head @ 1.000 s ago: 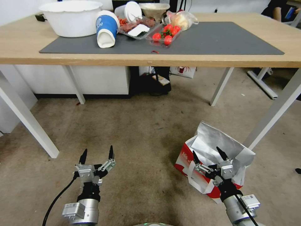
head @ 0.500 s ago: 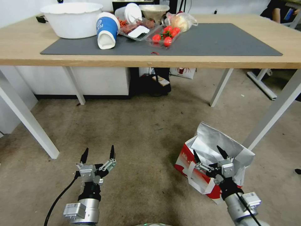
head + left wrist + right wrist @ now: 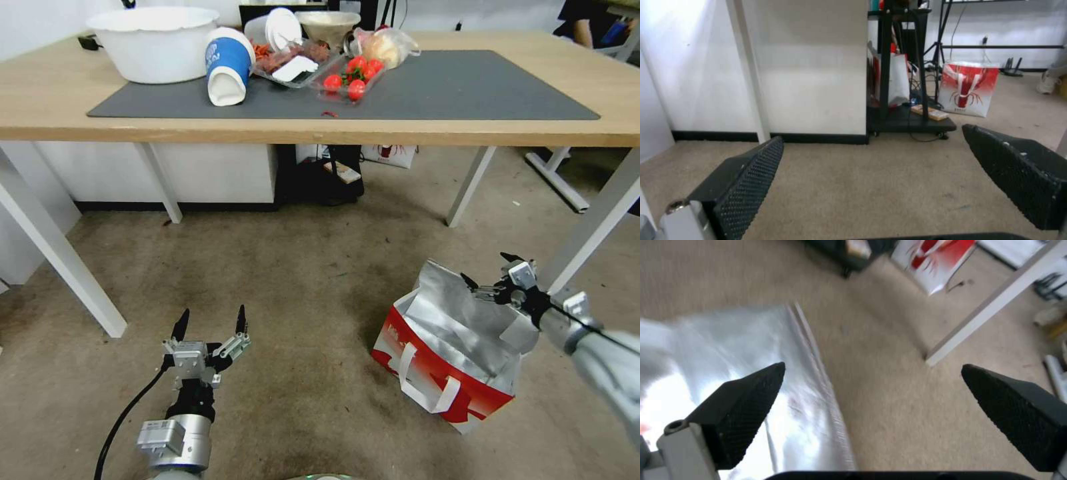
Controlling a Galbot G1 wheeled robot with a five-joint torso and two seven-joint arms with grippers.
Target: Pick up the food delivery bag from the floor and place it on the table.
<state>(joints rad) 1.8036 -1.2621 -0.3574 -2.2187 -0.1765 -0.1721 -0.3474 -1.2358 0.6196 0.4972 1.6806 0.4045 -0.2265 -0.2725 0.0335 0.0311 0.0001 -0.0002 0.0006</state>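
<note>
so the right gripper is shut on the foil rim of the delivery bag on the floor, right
Not quite. The right gripper is open, not shut: the right wrist view shows its fingers spread either side of the foil rim of the food delivery bag, which stands on the floor.

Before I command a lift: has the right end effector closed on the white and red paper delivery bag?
No, the right end effector is open above the bag's foil rim.
</note>
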